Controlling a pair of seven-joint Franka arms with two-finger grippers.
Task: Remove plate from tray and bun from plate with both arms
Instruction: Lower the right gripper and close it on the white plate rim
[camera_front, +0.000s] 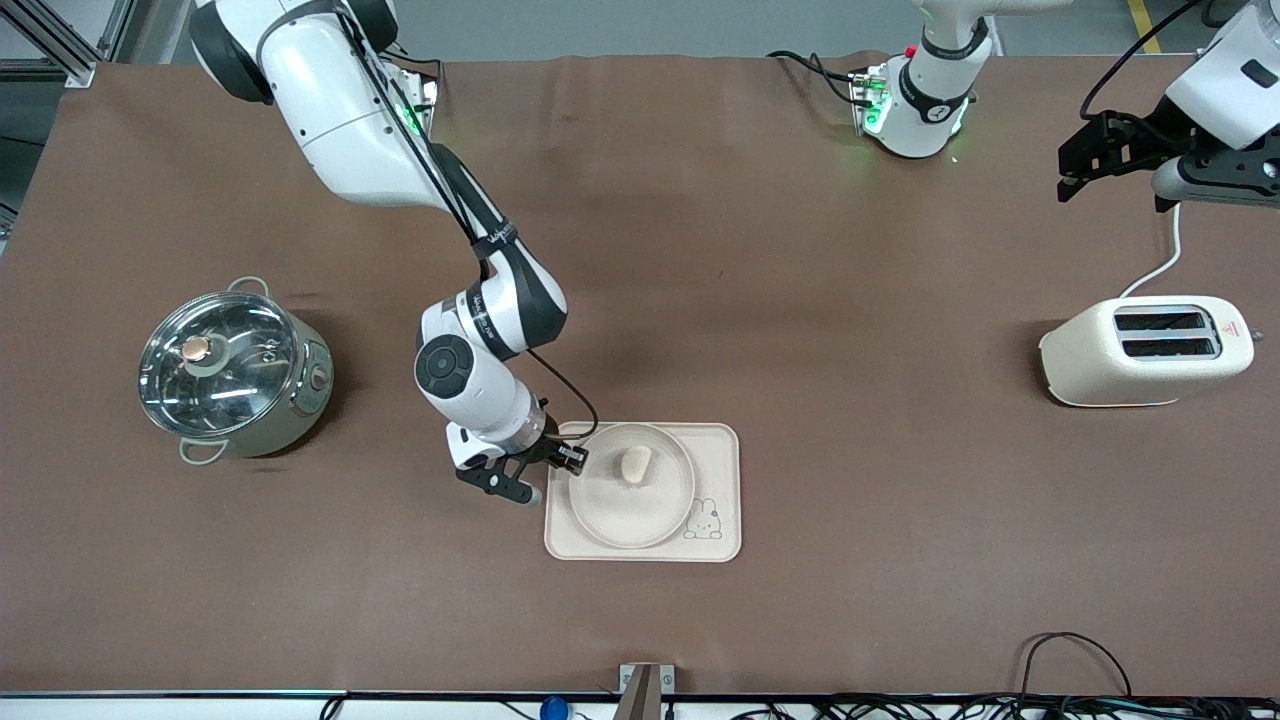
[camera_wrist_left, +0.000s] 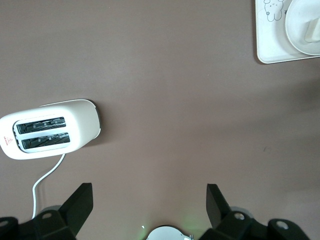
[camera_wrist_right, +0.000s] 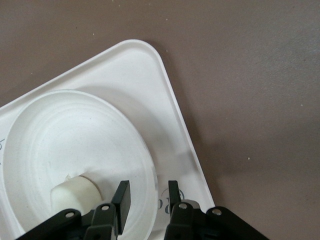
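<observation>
cream-white and glazed-looking, the plate (camera_front: 631, 486) sits on the tray (camera_front: 718, 446) with the bun (camera_front: 636, 465) on it. the right gripper (camera_wrist_right: 146, 192) has its fingers (camera_wrist_right: 122, 196) parted narrowly astride the plate's raised rim, one inside, one outside, not clearly pinching it. the plate looks stiff, light and slick, so the rim is the place to hold. the bun looks soft and squashable. the left gripper (camera_wrist_left: 150, 202) waits wide open above the surface near the toaster (camera_front: 1146, 350).
</observation>
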